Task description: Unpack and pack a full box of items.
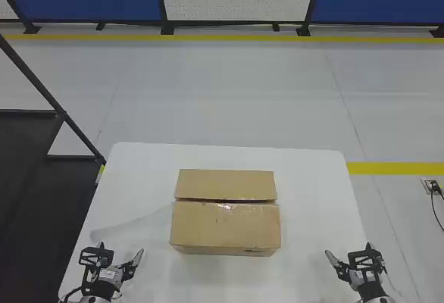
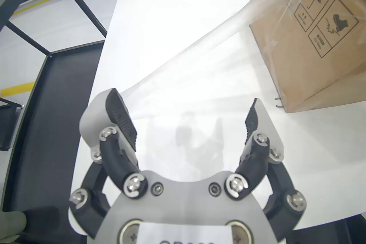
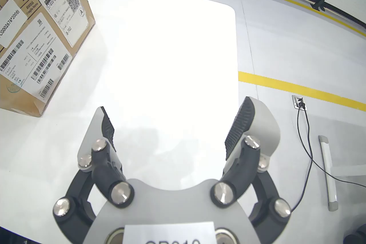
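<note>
**Waiting at the near corners, box still closed**

Looking down, we see the brown cardboard box (image 1: 226, 212) standing in the middle of the white, round-cornered bench (image 1: 313, 197), a little closer to the near edge than to the far one. Its two top flaps lie flat but don't quite meet, leaving a dark gap that runs across the lid.

A strip of clear packing tape (image 2: 217, 30) stretches from the upper part of the box's left side down toward the bench's near left corner. In the left wrist view it crosses the black handling symbols printed on that side. We cannot tell where its lower end stops.

We find the left gripper (image 1: 116, 255) above the near left corner of the bench, its fingers (image 2: 120, 116) spread wide with nothing between them.

The right gripper (image 1: 351, 257) sits above the near right corner, its ribbed black pads (image 3: 238, 125) likewise parted and holding nothing. Its wrist view shows white shipping labels (image 3: 65, 7) stuck on the box's right side.

Both grippers are well apart from the box.
</note>
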Action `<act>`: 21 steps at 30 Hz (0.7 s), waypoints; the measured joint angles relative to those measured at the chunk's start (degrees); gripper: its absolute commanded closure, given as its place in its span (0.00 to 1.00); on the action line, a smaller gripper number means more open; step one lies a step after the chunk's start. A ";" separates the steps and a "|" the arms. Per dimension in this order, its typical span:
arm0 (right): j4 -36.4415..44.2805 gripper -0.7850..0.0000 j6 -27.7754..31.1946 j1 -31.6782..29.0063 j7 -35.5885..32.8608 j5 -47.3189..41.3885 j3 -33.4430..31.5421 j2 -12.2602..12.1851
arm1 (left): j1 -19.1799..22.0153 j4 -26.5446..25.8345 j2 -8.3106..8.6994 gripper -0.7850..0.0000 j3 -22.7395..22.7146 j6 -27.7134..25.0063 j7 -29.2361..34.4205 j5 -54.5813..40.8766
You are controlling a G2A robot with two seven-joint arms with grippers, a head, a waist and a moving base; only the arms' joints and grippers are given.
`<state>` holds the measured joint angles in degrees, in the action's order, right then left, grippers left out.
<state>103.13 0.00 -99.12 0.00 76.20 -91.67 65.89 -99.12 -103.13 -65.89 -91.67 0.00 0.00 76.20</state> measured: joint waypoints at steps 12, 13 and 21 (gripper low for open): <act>0.27 0.00 2.05 0.29 -0.99 -1.27 0.28 0.01 | -0.13 0.01 -0.08 0.00 0.10 -1.32 -0.99 -1.50; 0.48 0.00 2.76 0.48 -1.46 -1.42 0.23 -0.01 | -0.12 0.13 -0.12 0.00 0.03 -1.52 -1.34 -1.98; 8.64 0.00 11.62 0.17 -9.15 -10.10 -1.08 -0.20 | 1.79 -0.62 -0.22 0.00 -1.17 -4.65 -3.69 -4.61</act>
<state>111.77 11.62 -98.95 -9.15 66.10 -92.75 65.69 -97.33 -103.75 -66.11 -92.84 -4.65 -3.69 71.59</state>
